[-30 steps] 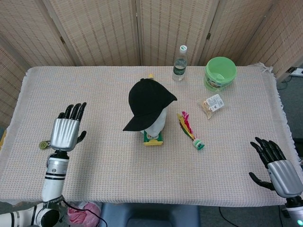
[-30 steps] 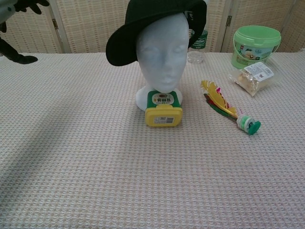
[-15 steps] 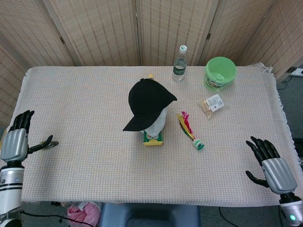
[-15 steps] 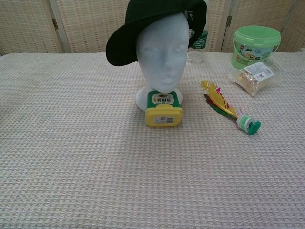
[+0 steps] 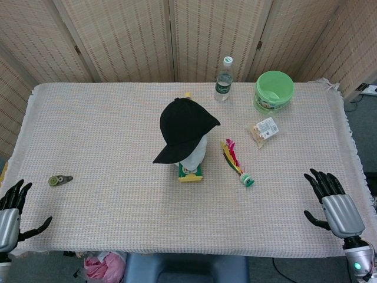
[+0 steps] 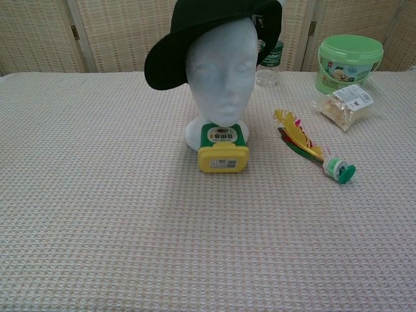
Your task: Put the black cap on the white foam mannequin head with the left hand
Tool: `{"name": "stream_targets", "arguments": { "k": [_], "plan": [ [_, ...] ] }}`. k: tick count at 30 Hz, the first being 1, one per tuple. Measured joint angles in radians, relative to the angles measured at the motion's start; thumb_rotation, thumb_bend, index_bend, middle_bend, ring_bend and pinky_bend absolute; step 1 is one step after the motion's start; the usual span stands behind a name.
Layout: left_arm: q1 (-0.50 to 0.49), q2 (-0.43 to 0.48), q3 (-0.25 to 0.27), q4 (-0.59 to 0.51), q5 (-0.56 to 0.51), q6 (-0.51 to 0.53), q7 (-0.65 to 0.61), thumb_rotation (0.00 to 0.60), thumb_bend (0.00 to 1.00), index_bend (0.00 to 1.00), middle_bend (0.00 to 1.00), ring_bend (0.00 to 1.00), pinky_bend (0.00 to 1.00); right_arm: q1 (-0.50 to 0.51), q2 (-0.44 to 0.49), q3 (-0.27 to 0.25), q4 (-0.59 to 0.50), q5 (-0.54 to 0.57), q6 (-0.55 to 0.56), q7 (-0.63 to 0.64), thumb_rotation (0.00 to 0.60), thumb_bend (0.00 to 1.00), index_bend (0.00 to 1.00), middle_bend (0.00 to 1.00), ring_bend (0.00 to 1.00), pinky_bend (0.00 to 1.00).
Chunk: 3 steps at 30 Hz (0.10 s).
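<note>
Resting place: table (image 5: 118, 118) under a woven cloth, every place below given relative to the white foam mannequin head (image 6: 222, 71), which stands a little behind the table's middle
Task's thing: black cap (image 5: 182, 128) sitting on the head, brim pointing toward the robot and its left in the head view, crown covering the top of the foam; the task looks done
Long axis: the cap runs from crown at the back to brim at the front-left, tilted slightly down over the brow in the chest view
Left hand (image 5: 10, 215): well apart from the head, over the near left corner of the table, fingers spread and holding nothing
Right hand (image 5: 334, 203): well apart from the head at the near right edge, fingers spread, empty
Nearer hand: both lie far off; I judge the right one a little closer to the head
Green bucket (image 5: 274, 90): behind and right of the head
Water bottle (image 5: 223, 79): behind the head, slightly right
Snack bag (image 5: 265, 130): right of the head
Feather shuttlecock (image 5: 235, 162): just right of the head's base
Yellow-green pack (image 6: 223, 149): touching the front of the head's base
Small green disc (image 5: 58, 180): far left of the head
Change: the left hand has drawn back from beside the disc to over the table's near left corner; cap and head unmoved
</note>
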Motion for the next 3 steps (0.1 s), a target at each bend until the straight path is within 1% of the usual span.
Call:
{"name": "stream_targets", "arguments": {
  "k": [3],
  "plan": [
    [0.014,0.006,0.005,0.008,-0.017,-0.026,-0.015,0.479,0.23,0.00,0.00,0.00,0.17,-0.002,0.000,0.001,-0.002,0.000,0.004,0.001,0.600,0.19,0.00,0.00,0.00,0.00]
  ]
}}
